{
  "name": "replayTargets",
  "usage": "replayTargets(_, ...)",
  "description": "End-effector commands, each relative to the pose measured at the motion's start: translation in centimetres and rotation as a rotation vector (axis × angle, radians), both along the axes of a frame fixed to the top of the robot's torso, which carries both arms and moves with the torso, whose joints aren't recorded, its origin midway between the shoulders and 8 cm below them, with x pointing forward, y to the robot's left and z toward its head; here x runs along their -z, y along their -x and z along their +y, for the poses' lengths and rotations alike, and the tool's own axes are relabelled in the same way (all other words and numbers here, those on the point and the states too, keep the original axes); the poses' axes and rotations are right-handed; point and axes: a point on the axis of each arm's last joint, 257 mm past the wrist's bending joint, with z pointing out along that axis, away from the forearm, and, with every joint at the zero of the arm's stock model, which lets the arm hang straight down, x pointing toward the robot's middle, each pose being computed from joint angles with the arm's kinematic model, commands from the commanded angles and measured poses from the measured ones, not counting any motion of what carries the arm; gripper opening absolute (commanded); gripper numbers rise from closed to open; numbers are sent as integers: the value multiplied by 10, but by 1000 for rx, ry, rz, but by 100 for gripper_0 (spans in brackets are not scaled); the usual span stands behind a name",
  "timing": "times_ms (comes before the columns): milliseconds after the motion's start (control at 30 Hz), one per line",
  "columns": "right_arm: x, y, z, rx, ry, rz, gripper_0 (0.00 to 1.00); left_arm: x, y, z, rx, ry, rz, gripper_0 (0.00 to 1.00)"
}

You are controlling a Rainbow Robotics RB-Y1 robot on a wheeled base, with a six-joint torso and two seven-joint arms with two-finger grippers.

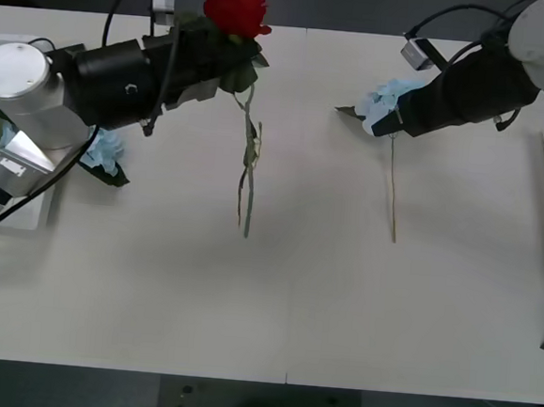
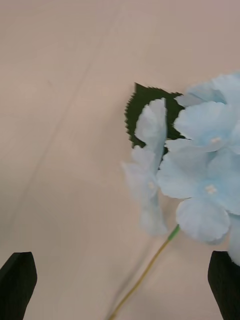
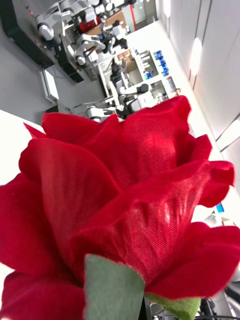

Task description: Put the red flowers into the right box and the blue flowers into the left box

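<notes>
The left gripper [image 1: 212, 43] holds a light, bendy red rose [image 1: 236, 7]. The right gripper [image 2: 120, 290] is wide over a soft blue flower [image 2: 200, 170]; grab its thin stem.

Pale table [image 1: 293, 299], cluttered lab [image 3: 100, 45] behind

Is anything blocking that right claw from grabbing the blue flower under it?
Nothing visible. The right gripper hangs over the blue flower, its fingers spread wide, with only bare table around the stem.
</notes>
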Motion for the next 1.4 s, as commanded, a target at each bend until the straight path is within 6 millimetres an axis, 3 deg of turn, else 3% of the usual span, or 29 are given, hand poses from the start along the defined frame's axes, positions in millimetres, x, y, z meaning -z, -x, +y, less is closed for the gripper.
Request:
replayTargets(33, -27, 11, -20, -96, -22, -37, 100, -31, 1, -38, -6, 12, -124, 0)
replayTargets(333, -37, 47, -24, -209, -180, -48, 100, -40, -7, -79, -70, 63, -156, 0)
replayTargets(700, -48, 94, -22, -287, -350, -58, 100, -49, -10, -97, -113, 116, -155, 0)
replayTargets(867, -56, 113, -9, -330, -442, -70, 100, -50, -12, -97, -121, 126, -153, 0)
replayTargets(1200, -75, 146, 37, -382, -651, -87, 100, -51, -13, -95, -126, 128, -152, 0)
replayTargets(1400, -74, 156, 54, -405, -711, -93, 100, -50, -13, -94, -127, 128, -151, 0)
